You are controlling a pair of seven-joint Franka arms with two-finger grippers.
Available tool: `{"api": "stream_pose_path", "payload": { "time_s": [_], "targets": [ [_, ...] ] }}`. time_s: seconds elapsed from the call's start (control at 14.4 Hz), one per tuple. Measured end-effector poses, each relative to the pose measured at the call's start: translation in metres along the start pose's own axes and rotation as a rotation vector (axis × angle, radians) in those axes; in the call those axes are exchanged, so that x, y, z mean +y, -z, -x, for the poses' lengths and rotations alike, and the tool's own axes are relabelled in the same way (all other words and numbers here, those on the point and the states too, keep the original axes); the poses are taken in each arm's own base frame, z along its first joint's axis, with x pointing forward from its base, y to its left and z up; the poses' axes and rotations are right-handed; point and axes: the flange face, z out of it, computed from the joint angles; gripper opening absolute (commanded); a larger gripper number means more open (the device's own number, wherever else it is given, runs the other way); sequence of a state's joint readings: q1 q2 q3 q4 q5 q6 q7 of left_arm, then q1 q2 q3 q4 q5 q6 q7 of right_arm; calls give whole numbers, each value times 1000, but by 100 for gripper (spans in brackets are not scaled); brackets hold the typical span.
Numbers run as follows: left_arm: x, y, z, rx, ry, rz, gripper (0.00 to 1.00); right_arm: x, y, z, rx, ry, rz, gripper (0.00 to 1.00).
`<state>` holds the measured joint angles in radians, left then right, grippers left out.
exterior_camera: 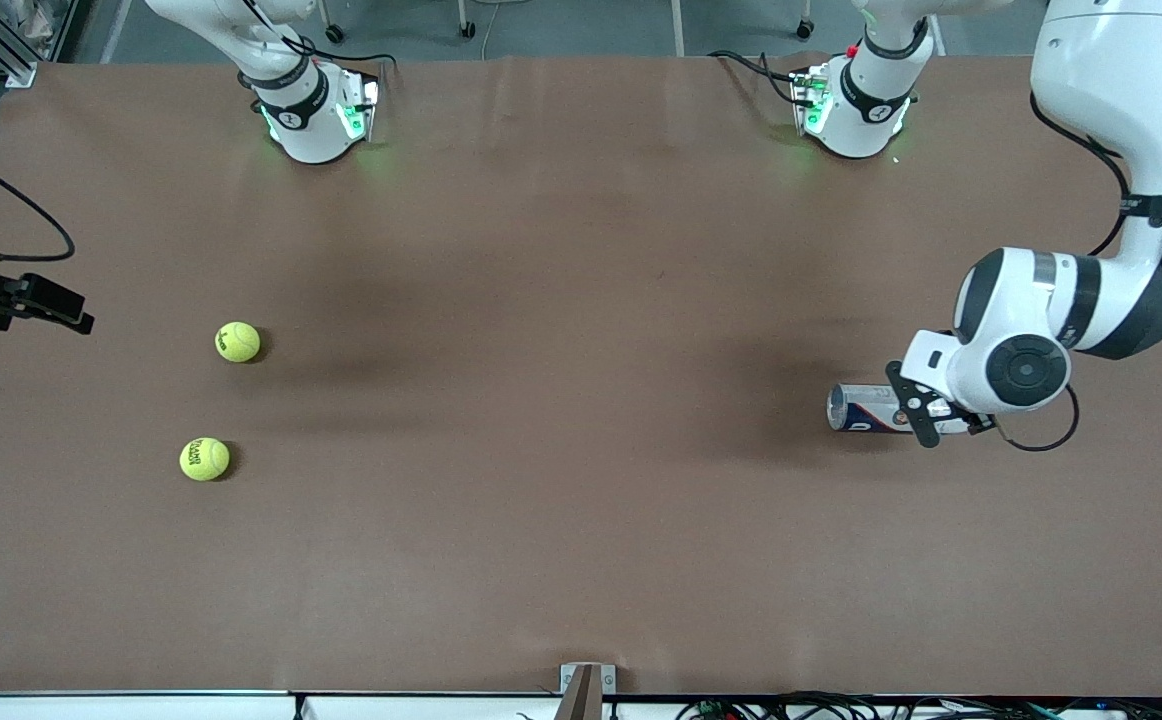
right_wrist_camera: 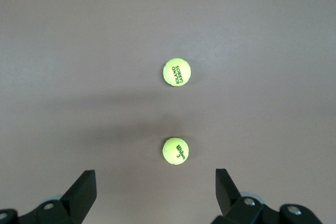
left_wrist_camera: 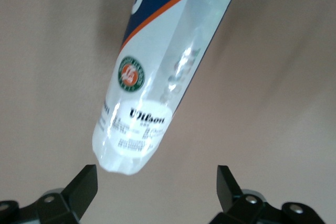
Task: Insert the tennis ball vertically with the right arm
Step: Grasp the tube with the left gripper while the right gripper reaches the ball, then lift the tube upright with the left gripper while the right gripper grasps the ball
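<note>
My right claw [exterior_camera: 59, 308] hangs at the edge of the front view, mid-height, over the rim of the brown table [exterior_camera: 561, 520] at the right arm's end. In the right wrist view its fingers [right_wrist_camera: 84, 190] are spread wide and released, with nothing between them.

Two yellow-green tennis balls lie on the table ahead of it, apart from each other and from my claw. The Wilson ball [exterior_camera: 238, 341] [right_wrist_camera: 176, 150] sits at mid-height in the front view. The Roland Garros ball [exterior_camera: 205, 459] [right_wrist_camera: 177, 72] lies nearer to the front camera, in the lower half of that frame. Both are toward the right arm's end of the table.

My left claw [exterior_camera: 919, 412] [left_wrist_camera: 157, 190] is down low at the left arm's end, also released, its fingers [left_wrist_camera: 86, 184] parted. A clear Wilson tennis ball can [exterior_camera: 863, 408] [left_wrist_camera: 157, 72] with a blue, orange and white label lies on its side on the table there. One end of the can sits just ahead of the gap between my left fingers; neither finger touches it in the left wrist view. I see no ball inside the can.
</note>
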<state>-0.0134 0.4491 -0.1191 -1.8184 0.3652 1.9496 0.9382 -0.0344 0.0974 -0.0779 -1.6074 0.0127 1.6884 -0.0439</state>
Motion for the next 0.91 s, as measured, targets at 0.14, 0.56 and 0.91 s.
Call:
{"api": "stream_pose_path", "payload": {
  "time_s": [0.14,0.56,0.91],
  "targets": [
    [-1,-9,-11,-29,-34,-19,100,11,-18,-9,-10,-18,3,100],
    [2,-17,-54,-121,-141,-106,100,30,-111,-10,-89,-51,3,100],
    [1,-39,-63,-176,-180,-112,100,34,-218,16,-177,-61,0,100]
  ]
}}
